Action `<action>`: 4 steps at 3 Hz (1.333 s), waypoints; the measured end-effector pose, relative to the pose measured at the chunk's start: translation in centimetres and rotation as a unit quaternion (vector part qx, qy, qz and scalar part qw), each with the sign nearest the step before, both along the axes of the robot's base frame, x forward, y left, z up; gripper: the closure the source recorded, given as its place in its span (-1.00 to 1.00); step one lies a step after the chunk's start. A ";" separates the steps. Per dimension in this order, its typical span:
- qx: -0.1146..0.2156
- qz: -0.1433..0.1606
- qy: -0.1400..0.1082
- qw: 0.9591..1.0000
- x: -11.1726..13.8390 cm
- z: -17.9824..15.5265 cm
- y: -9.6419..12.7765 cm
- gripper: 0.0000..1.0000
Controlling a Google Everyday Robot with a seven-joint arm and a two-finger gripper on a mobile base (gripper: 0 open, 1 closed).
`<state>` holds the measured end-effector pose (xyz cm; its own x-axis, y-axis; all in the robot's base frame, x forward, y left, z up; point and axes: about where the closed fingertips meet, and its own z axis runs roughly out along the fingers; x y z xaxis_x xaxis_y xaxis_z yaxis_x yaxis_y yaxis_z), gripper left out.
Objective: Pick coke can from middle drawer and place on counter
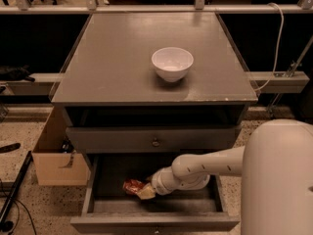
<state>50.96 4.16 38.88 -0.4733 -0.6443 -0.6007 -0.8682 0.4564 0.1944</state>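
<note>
Closest to the camera, the robot's pale rounded body fills the corner beside the middle drawer [88, 192], which stands pulled out with its dark floor exposed. The arm [210, 166] reaches from that body down into the drawer, low over the floor. The gripper [146, 192] sits inside the drawer, about midway along its width and toward its front wall, right against the coke can [131, 185]. The can lies on the drawer floor, tilted or on its side, just beyond the gripper's tip on the side away from the robot's body. Whether the gripper has closed on the can or only touches it cannot be told.

The step in hand looks like securing the can. Doing it well likely means a firm hold across the can's body before any lift, since a round can lying down may roll away from a glancing push. The lift should then come out toward the drawer's open front, because the front panel [112, 140] with its round knob [155, 142] hangs directly above the drawer's rear.

Above the drawer lies the counter [107, 58], where a white bowl [172, 64] stands; set the can down apart from it. A cardboard box [54, 163] sits beside the drawer.
</note>
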 end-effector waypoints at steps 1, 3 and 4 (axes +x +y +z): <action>0.000 0.000 0.000 1.000 0.0 0.0 0.0 1.00; -0.018 0.005 0.001 1.000 0.2 1.7 -0.5 1.00; -0.029 0.010 -0.012 0.999 0.5 4.6 -1.4 1.00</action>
<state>51.49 2.79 43.52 -0.4463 -0.6870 -0.5734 -0.8811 0.4495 0.1473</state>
